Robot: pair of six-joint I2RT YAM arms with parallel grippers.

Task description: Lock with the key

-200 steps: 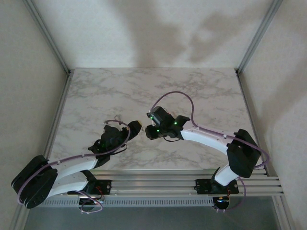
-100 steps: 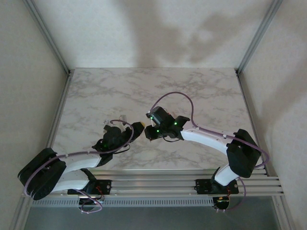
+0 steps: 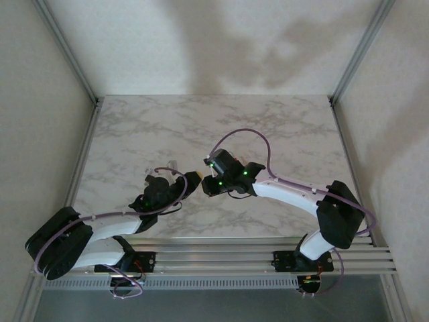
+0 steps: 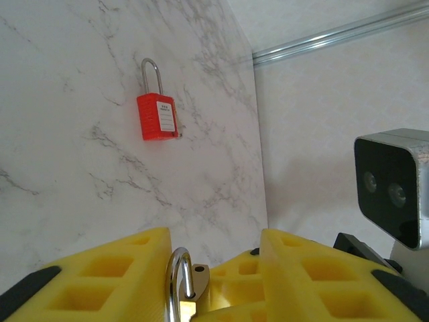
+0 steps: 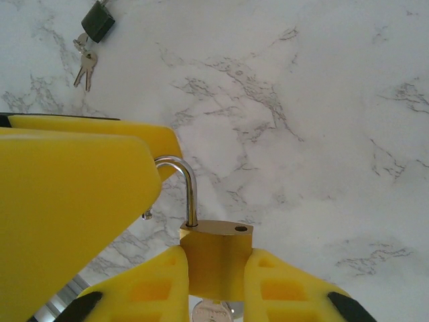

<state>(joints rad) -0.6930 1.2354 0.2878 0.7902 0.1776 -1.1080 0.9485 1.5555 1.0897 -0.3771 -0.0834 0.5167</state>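
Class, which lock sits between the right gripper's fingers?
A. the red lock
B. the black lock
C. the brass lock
C: the brass lock is clamped between the yellow fingers of the right gripper, its shackle pointing up.

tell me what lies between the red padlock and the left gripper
Nothing but bare marble tabletop lies between the red padlock and the left gripper, as the left wrist view shows.

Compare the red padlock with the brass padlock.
The red padlock lies flat on the table; the brass padlock stands upright in the right end effector. The red padlock's shackle is shut; the brass padlock's is open. Both have silver shackles.
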